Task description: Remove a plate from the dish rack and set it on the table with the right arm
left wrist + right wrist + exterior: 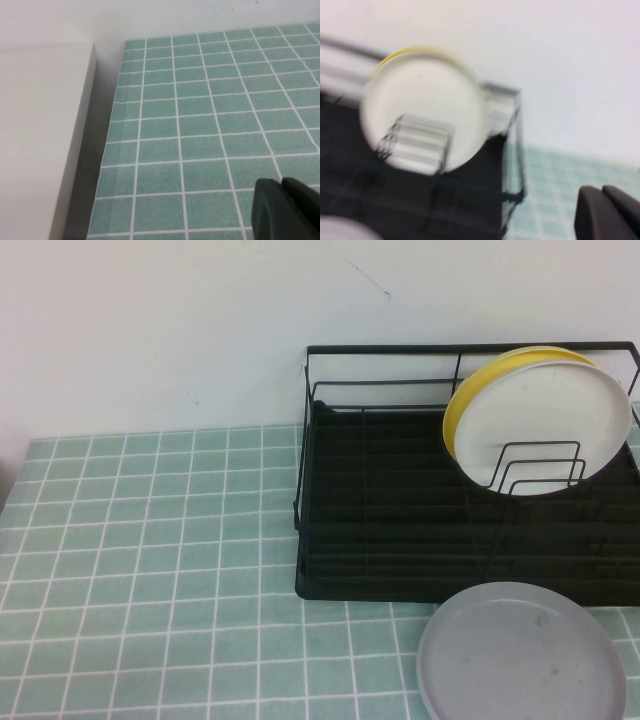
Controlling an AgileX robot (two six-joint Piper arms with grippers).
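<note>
Plate (522, 655), matte grey, lies flat on the table (150, 570), touching the dish rack (400, 540). Left gripper (285, 210) and right gripper (607, 212) fingers pressed together, empty, over tiles.

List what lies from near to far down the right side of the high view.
Grey plate on the table → dish rack's front edge → white plate → yellow plate behind it. Neither claw shows in that view.

Mock kitchen counter, probably a lab setup.
Tile-patterned table (150, 570) against bare white wall (150, 330); black dish rack (400, 540) holds plates.
</note>
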